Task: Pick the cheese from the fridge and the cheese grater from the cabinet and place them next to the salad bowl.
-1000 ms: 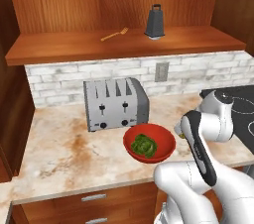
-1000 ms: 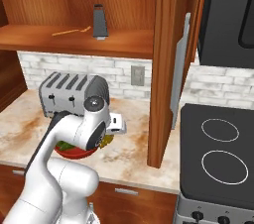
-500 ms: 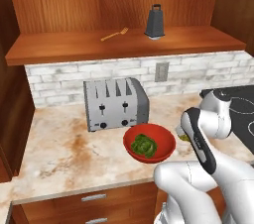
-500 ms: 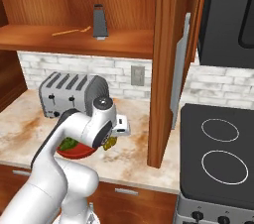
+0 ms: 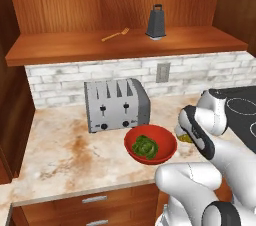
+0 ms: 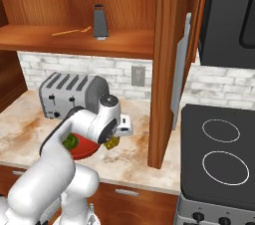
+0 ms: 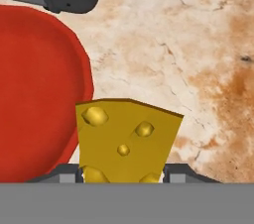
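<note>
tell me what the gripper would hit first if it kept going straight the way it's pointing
Probably the marble countertop, just beside the salad bowl. The gripper is shut on the cheese, so the wedge would likely touch down before the fingers. How far off is unclear.

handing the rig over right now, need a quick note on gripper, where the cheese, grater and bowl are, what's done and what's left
Gripper: shut on the cheese, held over the counter just beside the salad bowl, on the stove side.
Salad bowl: on the counter in front of the toaster, lettuce inside.
Cheese grater: upright on the cabinet shelf, near a golden fork, untouched.
Done: cheese is out of the fridge and brought to the bowl.
Left: set the cheese down next to the bowl and release, then fetch the grater from the shelf and place it by the bowl too.
</note>
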Available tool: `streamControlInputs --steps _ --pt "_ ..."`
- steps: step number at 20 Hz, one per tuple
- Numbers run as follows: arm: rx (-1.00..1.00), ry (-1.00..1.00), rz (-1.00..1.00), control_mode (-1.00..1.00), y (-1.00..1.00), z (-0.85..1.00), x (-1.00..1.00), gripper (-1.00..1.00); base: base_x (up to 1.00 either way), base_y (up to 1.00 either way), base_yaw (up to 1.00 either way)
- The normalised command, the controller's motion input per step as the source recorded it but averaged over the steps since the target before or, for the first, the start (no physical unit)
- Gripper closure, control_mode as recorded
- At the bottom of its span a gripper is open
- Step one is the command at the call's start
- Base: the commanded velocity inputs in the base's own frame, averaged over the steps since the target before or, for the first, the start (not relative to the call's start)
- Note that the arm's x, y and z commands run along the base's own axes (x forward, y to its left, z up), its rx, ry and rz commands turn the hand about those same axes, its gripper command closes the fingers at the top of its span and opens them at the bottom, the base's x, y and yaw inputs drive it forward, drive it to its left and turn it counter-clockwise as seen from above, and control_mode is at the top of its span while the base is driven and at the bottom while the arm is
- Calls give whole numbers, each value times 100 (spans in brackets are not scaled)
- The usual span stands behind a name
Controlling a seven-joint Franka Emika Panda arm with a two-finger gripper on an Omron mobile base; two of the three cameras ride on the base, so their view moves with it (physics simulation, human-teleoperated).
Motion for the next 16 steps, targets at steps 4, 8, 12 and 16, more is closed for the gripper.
streamControlInputs --steps 4,8,12,16 --pt "0 0 0 -100 0 -23 13 100 0 0 0" --pt "0 0 0 -100 0 -30 16 100 0 0 0" --pt "0 0 0 -100 0 -35 12 100 0 0 0" --pt "0 0 0 -100 0 -30 4 100 0 0 0"
